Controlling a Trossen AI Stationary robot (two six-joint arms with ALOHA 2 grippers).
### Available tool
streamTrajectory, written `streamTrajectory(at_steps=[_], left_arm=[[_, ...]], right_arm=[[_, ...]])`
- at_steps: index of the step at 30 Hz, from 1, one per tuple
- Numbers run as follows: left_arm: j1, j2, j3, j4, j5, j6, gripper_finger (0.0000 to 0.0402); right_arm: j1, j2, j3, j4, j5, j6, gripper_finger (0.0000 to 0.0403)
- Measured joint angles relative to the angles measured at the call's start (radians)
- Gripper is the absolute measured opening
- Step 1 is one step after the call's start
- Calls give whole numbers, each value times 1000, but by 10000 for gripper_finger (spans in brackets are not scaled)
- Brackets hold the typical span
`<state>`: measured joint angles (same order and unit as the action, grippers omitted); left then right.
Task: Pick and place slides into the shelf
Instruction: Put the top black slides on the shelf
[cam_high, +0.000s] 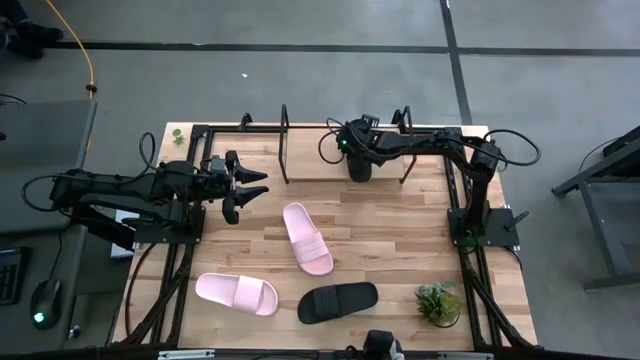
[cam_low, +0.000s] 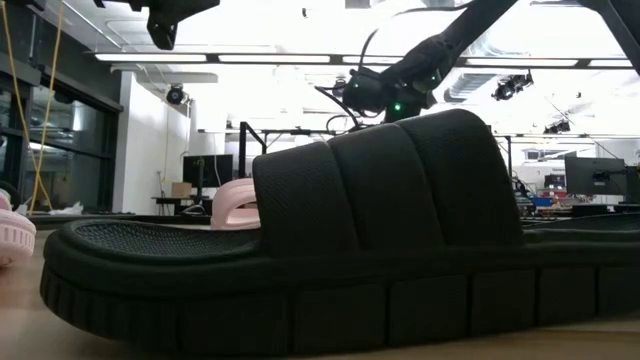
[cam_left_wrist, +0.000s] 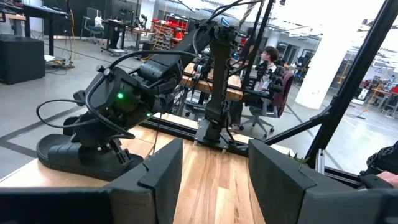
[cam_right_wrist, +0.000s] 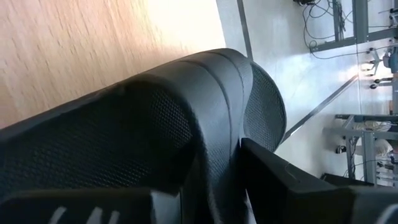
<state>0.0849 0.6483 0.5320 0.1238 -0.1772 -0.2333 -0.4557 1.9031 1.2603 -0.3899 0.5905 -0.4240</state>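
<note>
1. Over the shelf (cam_high: 300, 150) board, the right gripper (cam_high: 358, 160) is clenched on a black slide (cam_left_wrist: 81, 155); judging by this, lower it flat between the upright loops before releasing.
2. Right arm reaches across to the shelf; left gripper (cam_high: 240, 190), fingers spread, hovers beside the shelf.
3. Two pink slides (cam_high: 307, 237) and another black slide (cam_high: 338, 301) lie on the worktop (cam_high: 390, 240), away from the shelf.
</note>
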Motion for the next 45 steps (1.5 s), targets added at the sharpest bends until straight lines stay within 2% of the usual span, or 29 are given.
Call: streamTrajectory(at_steps=[4,13,24,41,45], left_arm=[[0,0,0,0,0,0,168],[0,0,0,-1,0,0,168],[0,0,0,-3,0,0,168],[0,0,0,-7,0,0,168],[0,0,0,-7,0,0,168]], right_arm=[[-1,1,44,-56,-13,13,103],[0,1,95,-151,-116,70,103],[-2,0,96,-232,-112,110,103],[-2,0,96,-285,-18,147,103],[-2,0,96,-291,-41,147,103]])
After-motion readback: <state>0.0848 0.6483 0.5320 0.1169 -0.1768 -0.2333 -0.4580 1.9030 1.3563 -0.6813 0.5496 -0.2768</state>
